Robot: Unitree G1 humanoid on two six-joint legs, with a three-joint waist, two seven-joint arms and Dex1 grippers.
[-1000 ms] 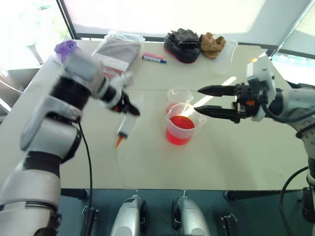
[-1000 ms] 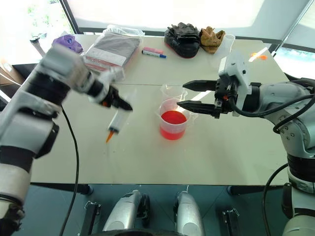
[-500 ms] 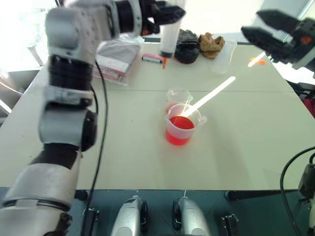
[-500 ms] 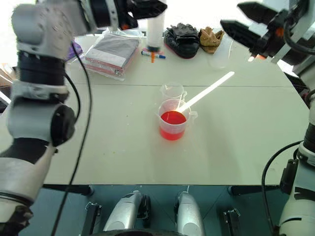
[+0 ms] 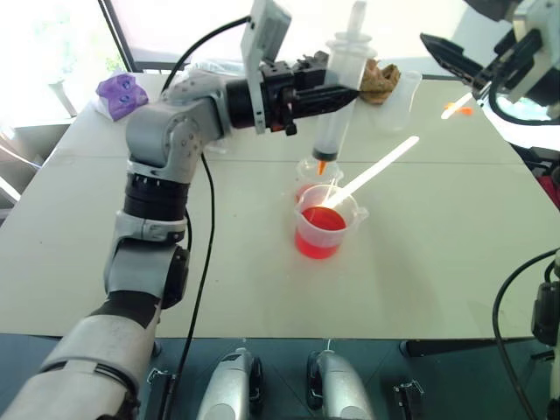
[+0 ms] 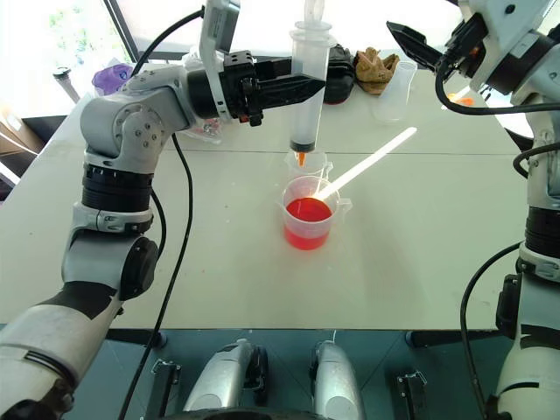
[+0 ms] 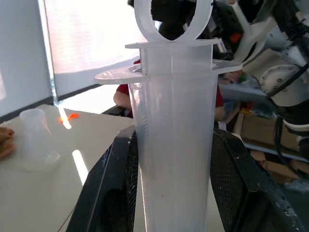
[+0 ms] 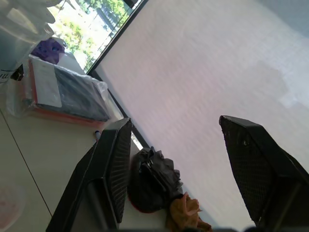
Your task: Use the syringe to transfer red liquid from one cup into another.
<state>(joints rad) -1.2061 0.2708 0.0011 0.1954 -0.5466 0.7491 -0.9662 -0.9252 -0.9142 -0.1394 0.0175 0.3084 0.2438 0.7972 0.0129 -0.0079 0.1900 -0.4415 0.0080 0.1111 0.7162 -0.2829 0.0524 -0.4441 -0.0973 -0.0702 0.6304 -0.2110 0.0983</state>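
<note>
In your head view, your left gripper [image 6: 302, 86] pinches the syringe [image 6: 308, 83] upright, orange tip down over the smaller cup [image 6: 308, 163], which sits at twelve o'clock of the beaker [image 6: 308, 220] of red liquid [image 6: 306, 210].

Your left wrist view shows both fingers [image 7: 120, 188] pressed against the barrel.

Your right wrist view shows your right gripper [image 8: 190, 164] spread wide, holding nothing.

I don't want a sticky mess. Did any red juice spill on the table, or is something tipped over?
No spill shows. The red liquid sits inside the larger beaker, which stands upright with the smaller cup behind it. The left gripper holds the syringe upright, orange tip down above the cups. Nothing looks tipped or broken.
</note>
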